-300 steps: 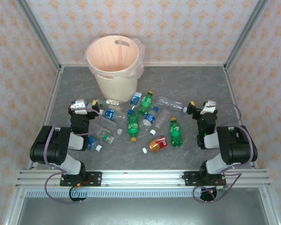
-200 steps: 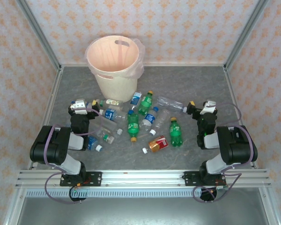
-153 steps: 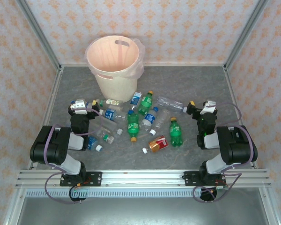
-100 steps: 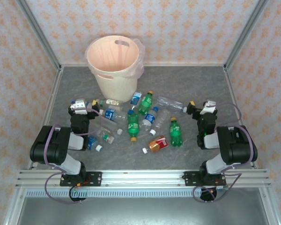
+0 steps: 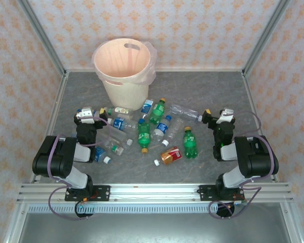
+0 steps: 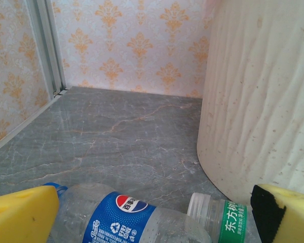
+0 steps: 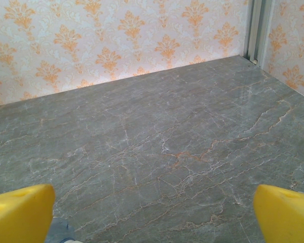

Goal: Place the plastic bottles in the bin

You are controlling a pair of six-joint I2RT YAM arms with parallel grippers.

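The bin stands upright at the back of the grey marbled counter, close to the patterned walls. It is cream-beige, with a cut-out handle hole and a pinkish liner folded over its rim. The bottles lie on their sides on the counter in front of the bin. Nearest its foot are a clear green-labelled bottle and a blue-labelled bottle. Further forward lie three green bottles with yellow caps and more clear ones with blue labels. Furthest from the bin is a red-orange bottle.

The left pincer sits low in front of the bin and to its left, spread wide and holding nothing. In its wrist view the yellow pads flank a Pepsi bottle and the cap end of the green-labelled bottle. Both lie between the pincer and the bin's ribbed, speckled wall. The right pincer is well to the right of the bin, likewise spread wide and empty, its pads framing bare counter.

Against the earlier frames nothing has shifted: arms, bottles and bin sit where they were.
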